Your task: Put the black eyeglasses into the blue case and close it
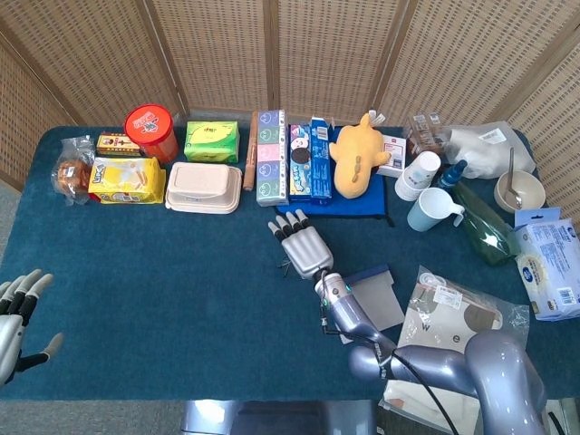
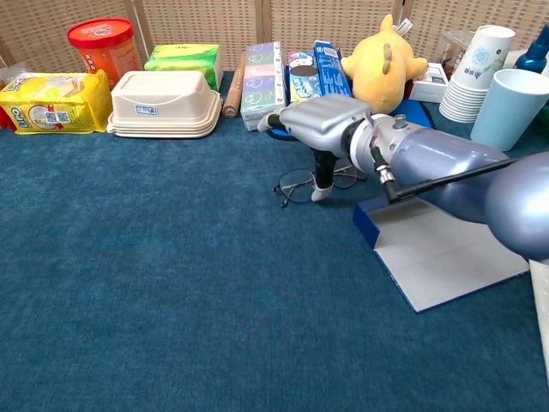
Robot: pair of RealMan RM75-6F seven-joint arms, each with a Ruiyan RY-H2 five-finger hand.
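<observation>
The right hand (image 2: pixel 322 124) hovers flat over the black eyeglasses (image 2: pixel 302 184), fingers stretched forward, thumb pointing down onto the frame, holding nothing. The glasses lie on the cloth just left of the open blue case (image 2: pixel 437 245). To lift them cleanly, I'd pinch at the bridge, not a lens. The chest view shows the thumb meeting the frame; from the head view the hand hides it, though only there the left hand (image 1: pixel 16 317) appears, idle and spread.

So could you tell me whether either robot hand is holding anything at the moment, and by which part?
Nothing is clearly held. The right robot hand is over the black eyeglasses, thumb down at the frame. The left robot hand is empty.
</observation>
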